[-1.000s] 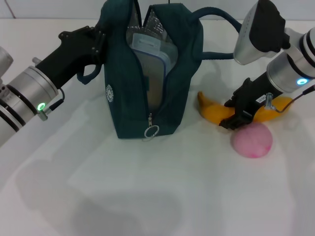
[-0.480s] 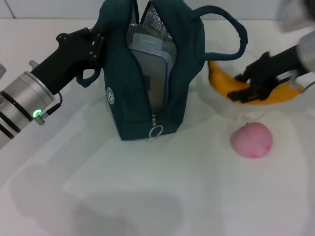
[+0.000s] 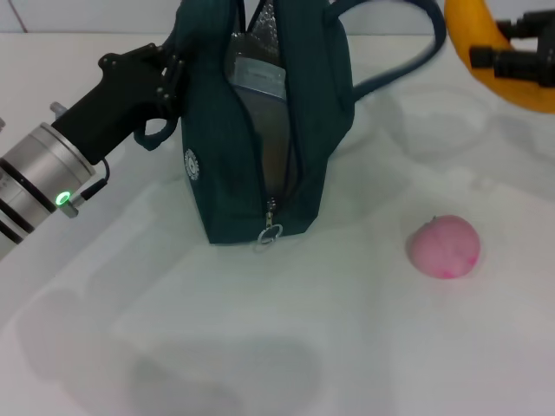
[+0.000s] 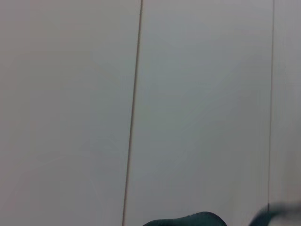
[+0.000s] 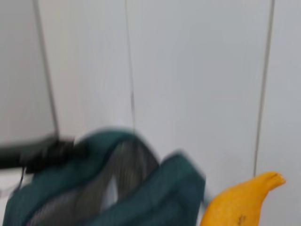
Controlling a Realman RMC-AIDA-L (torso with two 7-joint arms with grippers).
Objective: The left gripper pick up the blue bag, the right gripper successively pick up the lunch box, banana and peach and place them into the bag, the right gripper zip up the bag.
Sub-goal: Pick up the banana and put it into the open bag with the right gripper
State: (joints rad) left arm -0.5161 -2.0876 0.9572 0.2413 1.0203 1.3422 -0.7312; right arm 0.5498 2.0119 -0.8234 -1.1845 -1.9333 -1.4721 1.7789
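Observation:
The blue bag (image 3: 260, 147) stands upright at the back of the table with its zip open, and the lunch box (image 3: 260, 78) stands on edge inside it. My left gripper (image 3: 165, 74) is shut on the bag's left side near a loop handle. High at the right edge, my right gripper (image 3: 512, 56) is shut on the banana (image 3: 486, 43), lifted well above the table and right of the bag. The right wrist view shows the banana's tip (image 5: 244, 200) beside the bag's open top (image 5: 117, 188). The pink peach (image 3: 445, 246) lies on the table at the right.
A ring zip pull (image 3: 266, 235) hangs at the bag's lower front. The bag's right loop handle (image 3: 408, 52) sticks out toward the banana. White cloth covers the table (image 3: 277, 347). The left wrist view shows a pale wall and the bag's top edge.
My right gripper has lifted the banana off the table beside the peach, up and toward the back right. The bag, left gripper and peach have stayed in place.

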